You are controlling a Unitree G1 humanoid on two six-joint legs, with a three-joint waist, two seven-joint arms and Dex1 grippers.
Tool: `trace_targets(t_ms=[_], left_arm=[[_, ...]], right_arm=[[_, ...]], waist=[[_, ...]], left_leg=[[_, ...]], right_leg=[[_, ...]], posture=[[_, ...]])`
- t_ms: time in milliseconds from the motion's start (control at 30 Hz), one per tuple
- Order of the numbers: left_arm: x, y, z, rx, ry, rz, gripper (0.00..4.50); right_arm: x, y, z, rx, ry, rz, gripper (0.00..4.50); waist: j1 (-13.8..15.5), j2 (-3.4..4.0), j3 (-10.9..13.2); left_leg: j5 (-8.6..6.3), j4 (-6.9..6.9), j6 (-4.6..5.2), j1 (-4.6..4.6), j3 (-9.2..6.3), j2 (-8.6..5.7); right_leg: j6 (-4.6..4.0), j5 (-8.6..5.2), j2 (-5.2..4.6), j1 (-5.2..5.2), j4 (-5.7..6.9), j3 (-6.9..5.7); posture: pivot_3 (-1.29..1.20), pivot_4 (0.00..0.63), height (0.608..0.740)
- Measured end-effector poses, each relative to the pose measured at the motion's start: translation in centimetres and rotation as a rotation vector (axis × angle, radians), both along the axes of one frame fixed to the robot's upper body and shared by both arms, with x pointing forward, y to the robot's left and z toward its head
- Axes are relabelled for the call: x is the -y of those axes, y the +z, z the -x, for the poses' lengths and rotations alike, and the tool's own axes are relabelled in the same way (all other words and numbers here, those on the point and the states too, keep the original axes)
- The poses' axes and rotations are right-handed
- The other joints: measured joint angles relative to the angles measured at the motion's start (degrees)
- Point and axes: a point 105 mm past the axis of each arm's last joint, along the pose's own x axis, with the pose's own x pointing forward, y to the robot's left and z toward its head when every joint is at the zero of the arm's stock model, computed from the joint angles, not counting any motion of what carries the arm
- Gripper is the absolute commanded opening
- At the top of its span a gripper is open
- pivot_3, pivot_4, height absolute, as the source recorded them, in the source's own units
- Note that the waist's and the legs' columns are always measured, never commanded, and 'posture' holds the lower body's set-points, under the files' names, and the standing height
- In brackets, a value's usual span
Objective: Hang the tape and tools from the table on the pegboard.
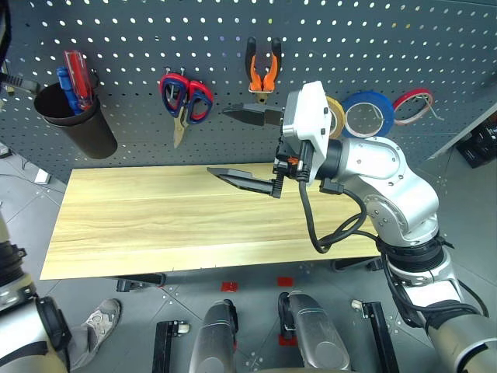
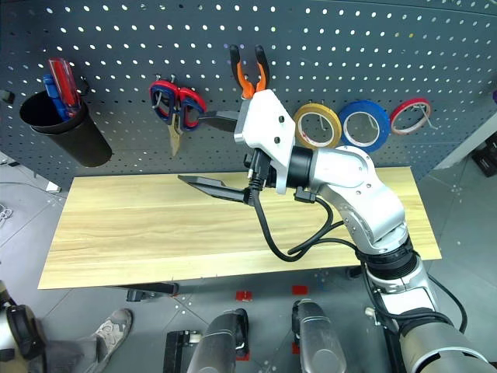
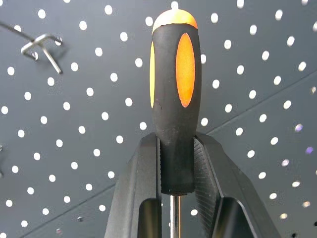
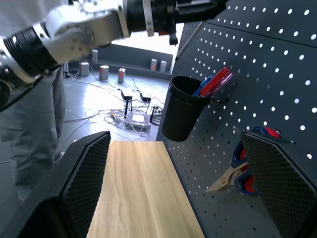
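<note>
Right gripper [image 1: 247, 150] sits closest to us, hanging above the table [image 1: 140, 225] with both black fingers spread wide and nothing between them. One finger is level over the wood, the other is up against the pegboard [image 1: 140, 47].

We see the left gripper [image 3: 176, 168] clenched on the screwdriver [image 3: 176, 89]: pads clamp the lower end of the orange-black handle, which rises past the fingertips toward the panel holes, a metal hook [image 3: 42, 47] off to one side. In the right wrist view that arm is raised above the black cup [image 4: 182, 114], thin shaft angled down toward the panel.

On the pegboard we've got, left to right:
- black cup holding red and blue screwdrivers [image 1: 75, 78]
- red-handled scissors [image 1: 185, 101]
- pliers [image 1: 263, 70], orange-black handles up
- tan-yellow tape [image 2: 316, 125]
- blue roll [image 2: 366, 124]
- thin red roll [image 2: 411, 114]

Table top carries no tools that we can see.
</note>
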Motion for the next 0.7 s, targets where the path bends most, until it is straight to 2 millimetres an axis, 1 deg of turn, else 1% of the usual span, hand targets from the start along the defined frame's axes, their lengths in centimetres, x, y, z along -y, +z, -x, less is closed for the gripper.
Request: trace_targets(t_ms=[133,233,333,500,700], left_arm=[[0.6,-0.6,-0.4,0.064,0.011,0.025,0.53],[0.8,-0.9,-0.2,0.104,0.033,0.033,0.53],[1.0,-1.3,0.1,0.135,0.060,0.044,0.53],[0.3,-2.6,0.1,0.157,0.108,0.103,0.53],[-0.2,-2.8,-0.3,0.181,0.137,0.141,0.53]], right_arm=[[-0.3,0.1,0.2,-0.016,0.016,-0.016,4.50],[-0.4,0.0,0.1,-0.088,0.022,-0.034,4.50],[-0.4,-0.1,0.1,-0.120,0.021,-0.032,4.50],[-0.4,-0.2,0.1,-0.129,0.019,-0.030,4.50],[-0.4,-0.3,0.1,-0.138,0.020,-0.027,4.50]], waist=[[-0.07,-0.01,-0.01],[-0.18,-0.01,-0.01],[-0.18,-0.01,-0.02],[-0.16,-0.02,-0.04],[-0.09,-0.04,-0.05]], left_leg=[[0.00,0.03,0.00,0.00,0.01,0.00],[0.00,0.07,0.00,0.00,0.01,0.01],[0.00,0.10,0.00,0.01,0.01,0.01],[-0.01,0.22,0.01,0.00,-0.01,0.01],[-0.03,0.45,0.05,-0.01,-0.04,0.00]], right_leg=[[0.00,0.00,0.00,-0.02,0.09,0.01],[0.00,0.00,-0.01,-0.03,0.23,0.01],[0.00,0.00,-0.01,-0.03,0.23,0.02],[0.00,0.00,-0.01,-0.03,0.31,0.01],[0.00,0.00,-0.02,-0.02,0.49,0.01]], posture=[[-0.21,0.241,0.740],[-0.21,0.242,0.740],[-0.21,0.242,0.740],[-0.20,0.242,0.740],[-0.21,0.243,0.740]])
